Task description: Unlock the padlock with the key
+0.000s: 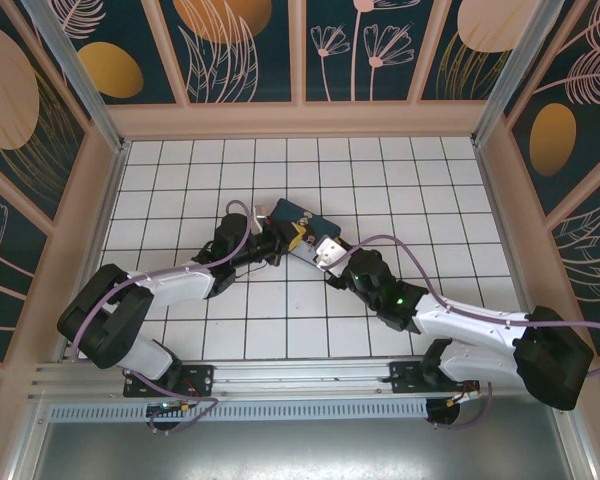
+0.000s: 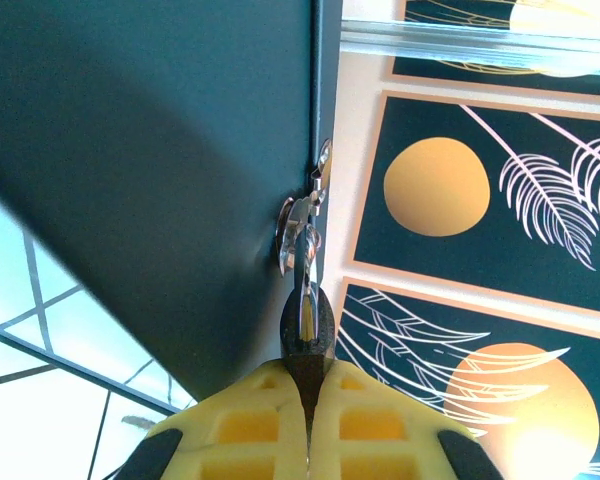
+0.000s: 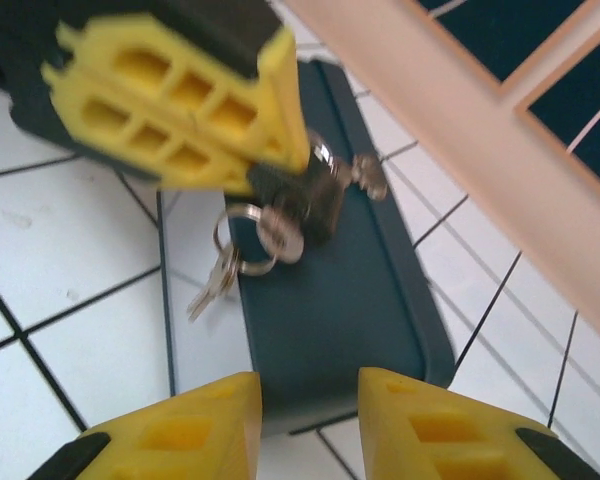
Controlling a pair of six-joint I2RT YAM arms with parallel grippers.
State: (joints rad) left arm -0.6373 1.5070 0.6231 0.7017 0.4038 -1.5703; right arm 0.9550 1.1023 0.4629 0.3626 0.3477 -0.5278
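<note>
1. Left pincer (image 2: pixel 308 392) pressed together on padlock (image 3: pixel 296 205), at box (image 3: pixel 330 320) edge.
2. Right pincer (image 3: pixel 310 425) spread at box end.
3. Key (image 3: pixel 212 285) hangs from ring (image 3: pixel 242 235) beside box; probably light, thin and slippery, so pinch its flat head.

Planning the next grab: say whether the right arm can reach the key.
Probably yes: the key lies exposed beside the box, ahead of the open right fingers, though the left fingers sit close.

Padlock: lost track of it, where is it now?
Right wrist view, upper centre: the padlock is held by the left gripper, against the dark box, key ring dangling at its left.
</note>
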